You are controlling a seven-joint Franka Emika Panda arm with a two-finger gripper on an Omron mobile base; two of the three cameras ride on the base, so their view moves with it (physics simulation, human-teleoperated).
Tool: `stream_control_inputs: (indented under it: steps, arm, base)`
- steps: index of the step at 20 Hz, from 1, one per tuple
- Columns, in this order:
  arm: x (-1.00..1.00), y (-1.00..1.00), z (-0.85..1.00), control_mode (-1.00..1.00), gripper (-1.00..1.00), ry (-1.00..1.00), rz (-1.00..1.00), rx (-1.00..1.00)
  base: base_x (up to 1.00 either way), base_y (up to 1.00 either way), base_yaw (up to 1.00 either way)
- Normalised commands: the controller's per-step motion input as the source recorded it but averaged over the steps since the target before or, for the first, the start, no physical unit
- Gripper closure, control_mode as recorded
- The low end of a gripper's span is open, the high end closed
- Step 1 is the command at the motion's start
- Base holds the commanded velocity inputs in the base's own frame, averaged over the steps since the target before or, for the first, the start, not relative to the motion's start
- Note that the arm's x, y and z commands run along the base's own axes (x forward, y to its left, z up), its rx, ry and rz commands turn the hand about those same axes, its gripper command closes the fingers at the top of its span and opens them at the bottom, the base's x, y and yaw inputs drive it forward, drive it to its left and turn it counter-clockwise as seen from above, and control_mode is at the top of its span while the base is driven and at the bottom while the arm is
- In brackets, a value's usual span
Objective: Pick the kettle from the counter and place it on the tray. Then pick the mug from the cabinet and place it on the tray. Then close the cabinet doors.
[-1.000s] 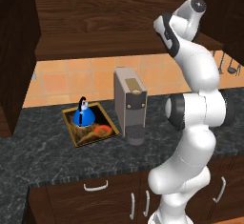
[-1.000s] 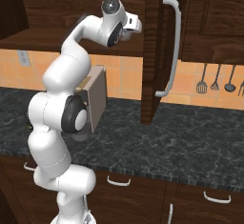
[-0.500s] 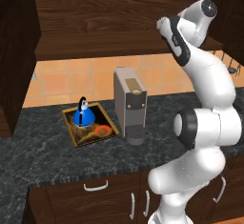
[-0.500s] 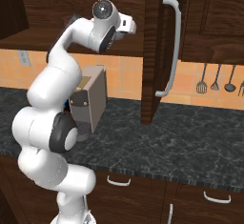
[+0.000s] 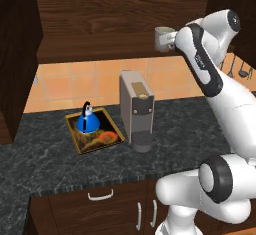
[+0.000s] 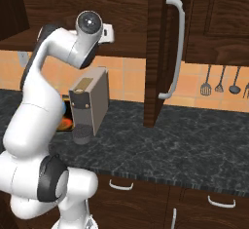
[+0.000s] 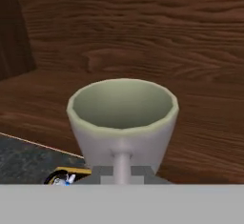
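Far left in left base view: open cabinet door (image 5: 19, 54), dark brown wood, swung out twd the camera. Behind it the cabinet (image 5: 115, 14) w/ wood-grain back and a shelf at its bottom edge. Below, orange-tan tiled backsplash (image 5: 65, 81) runs along the wall.

Counter (image 5: 55, 171): dark speckled stone, thick edge, drawers w/ white handles (image 5: 100, 195) under it. On it, left of centre, the tray (image 5: 75, 140), gold-tan rim, dark picture surface w/ orange blotch. Kettle (image 5: 87, 120) sits on the tray's back half, upright, blue w/ black handle. Just right of the tray, touching or nearly so, a tall grey coffee machine (image 5: 136, 110).

Mug (image 5: 164, 38) is up at the cabinet shelf's front edge, right of centre, upright, at the arm's wrist. In hand view the mug (image 7: 123, 118) sits close in front of the camera, handle facing it, cabinet shelf wood around. Gripper fingers visible at the bottom: they're closed on the mug's handle.

Right base view: right cabinet door (image 6: 156, 52) open, edge-on, w/ long curved silver bar handle (image 6: 175, 47). Further right, utensils (image 6: 221, 81) hang on the tiles.
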Motion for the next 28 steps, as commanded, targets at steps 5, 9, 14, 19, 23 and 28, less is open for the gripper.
stream_control_inputs:
  steps: [5, 9, 14, 19, 23, 28]
  arm:
    - [-0.73, 1.00, -0.07, -1.00, 1.00, 0.17, 0.03, 0.00]
    - [-0.33, 0.99, -0.38, -1.00, 1.00, 0.26, 0.00, 0.00]
    - [0.00, 0.28, -0.11, -1.00, 1.00, 0.07, 0.00, 0.00]
    - [0.00, 0.00, 0.00, -1.00, 1.00, 0.00, 0.00, 0.00]
    - [0.00, 0.42, -0.58, -1.00, 1.00, 0.04, 0.00, 0.00]
    - [0.00, 0.53, -0.98, -1.00, 1.00, 0.07, 0.00, 0.00]
  base:
    - [0.00, 0.00, 0.00]
    - [0.00, 0.00, 0.00]
    - [0.00, 0.00, 0.00]
    - [0.00, 0.00, 0.00]
    - [0.00, 0.00, 0.00]
    - [0.00, 0.00, 0.00]
